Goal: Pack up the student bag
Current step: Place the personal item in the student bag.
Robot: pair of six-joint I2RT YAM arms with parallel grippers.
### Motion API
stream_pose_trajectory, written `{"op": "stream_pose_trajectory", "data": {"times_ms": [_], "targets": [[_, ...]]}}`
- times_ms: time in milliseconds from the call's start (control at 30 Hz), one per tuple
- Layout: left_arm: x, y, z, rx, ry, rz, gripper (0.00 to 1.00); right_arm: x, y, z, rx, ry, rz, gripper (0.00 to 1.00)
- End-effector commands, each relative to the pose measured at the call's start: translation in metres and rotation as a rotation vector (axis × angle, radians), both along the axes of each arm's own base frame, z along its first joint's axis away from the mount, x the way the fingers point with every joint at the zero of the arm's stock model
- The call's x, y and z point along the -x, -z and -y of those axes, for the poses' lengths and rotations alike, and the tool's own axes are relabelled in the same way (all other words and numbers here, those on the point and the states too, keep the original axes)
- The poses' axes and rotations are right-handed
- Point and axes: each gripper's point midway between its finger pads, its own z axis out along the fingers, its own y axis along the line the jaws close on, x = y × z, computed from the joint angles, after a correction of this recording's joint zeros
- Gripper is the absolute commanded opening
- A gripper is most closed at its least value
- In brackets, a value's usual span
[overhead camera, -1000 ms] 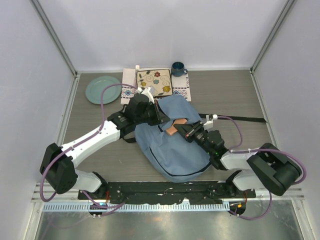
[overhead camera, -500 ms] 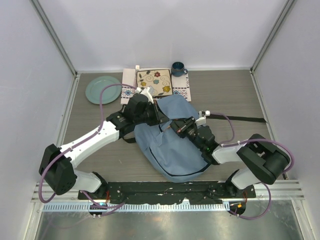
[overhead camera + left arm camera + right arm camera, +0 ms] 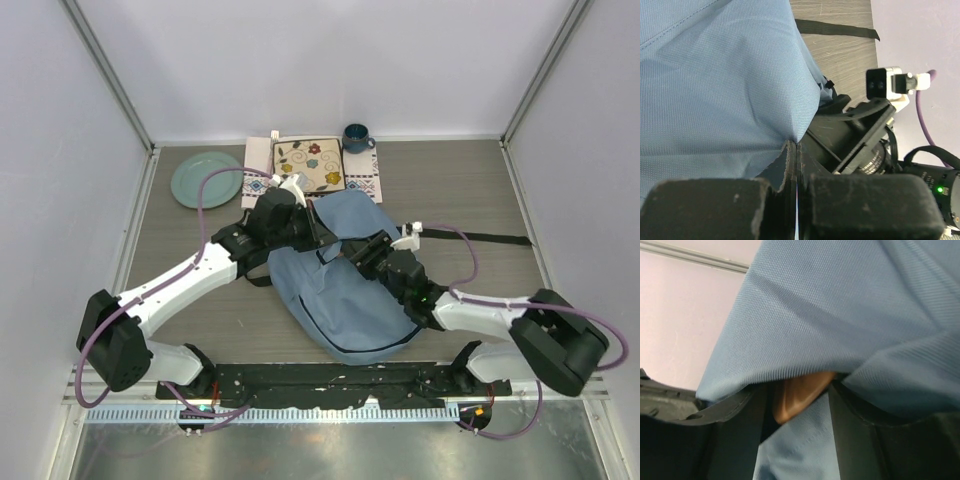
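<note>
Starting at the left, a green plate [image 3: 205, 178] is seen flat on the table [image 3: 180, 270], near the far wall. Just right of it an embroidered white mat [image 3: 258, 185] is laid out, with a floral square tile [image 3: 309, 165] on it and a dark blue mug [image 3: 356, 137] by its far right corner. The left gripper [image 3: 318, 232] is placed at the opening of the student bag [image 3: 340, 300]. In the left wrist view its fingers [image 3: 715, 210] are pressed together, with a fold of blue fabric pinched between them. The bag is spread at mid-table between the arms, its far end touching the mat. The right gripper [image 3: 360, 250] is set at the bag's middle. In the right wrist view its fingers [image 3: 735, 440] are spread under blue fabric, with a tan-orange object [image 3: 800, 392] between them; contact cannot be told. A black strap [image 3: 480, 238] is laid rightward.
</note>
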Motion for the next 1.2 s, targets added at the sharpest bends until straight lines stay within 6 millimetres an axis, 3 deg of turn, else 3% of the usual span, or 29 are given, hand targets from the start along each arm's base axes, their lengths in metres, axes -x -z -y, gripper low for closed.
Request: {"op": "stream_pose_trajectory", "data": {"times_ms": [0, 100, 167, 333, 433, 533, 933, 967, 1000, 1067, 1100, 1167], "targets": [[0.005, -0.035, 0.006, 0.073, 0.04, 0.074, 0.0, 0.014, 0.015, 0.027, 0.158, 0.019, -0.023, 0.59], [0.005, -0.033, 0.007, 0.075, 0.043, 0.068, 0.0, 0.021, 0.012, 0.03, 0.158, 0.006, -0.028, 0.6], [0.005, -0.032, 0.006, 0.074, 0.042, 0.069, 0.0, 0.024, 0.013, 0.031, 0.141, 0.0, -0.028, 0.55], [0.006, -0.031, 0.005, 0.073, 0.038, 0.067, 0.0, 0.025, 0.012, 0.023, 0.133, -0.032, -0.026, 0.18], [0.006, -0.032, 0.004, 0.073, 0.039, 0.069, 0.0, 0.021, 0.003, 0.016, 0.12, -0.049, 0.004, 0.06], [0.006, -0.032, 0.004, 0.071, 0.038, 0.069, 0.0, 0.015, -0.008, 0.007, 0.11, -0.065, 0.034, 0.02], [0.009, -0.02, 0.002, 0.048, 0.041, 0.04, 0.0, -0.024, -0.037, -0.033, 0.076, -0.075, 0.106, 0.04], [0.008, -0.018, 0.001, 0.041, 0.038, 0.039, 0.0, -0.024, -0.035, -0.033, 0.083, -0.077, 0.1, 0.07], [0.007, -0.017, -0.001, 0.034, 0.028, 0.042, 0.0, -0.023, -0.032, -0.031, 0.106, -0.08, 0.101, 0.17], [0.007, -0.013, -0.006, 0.012, 0.01, 0.033, 0.01, -0.016, -0.025, -0.021, 0.151, -0.074, 0.075, 0.29], [0.006, -0.01, -0.009, -0.004, -0.001, 0.033, 0.04, -0.013, -0.013, -0.01, 0.194, -0.051, 0.061, 0.39], [0.007, -0.005, -0.014, -0.033, -0.006, 0.031, 0.19, -0.005, -0.002, 0.005, 0.246, -0.037, 0.047, 0.44]]}}
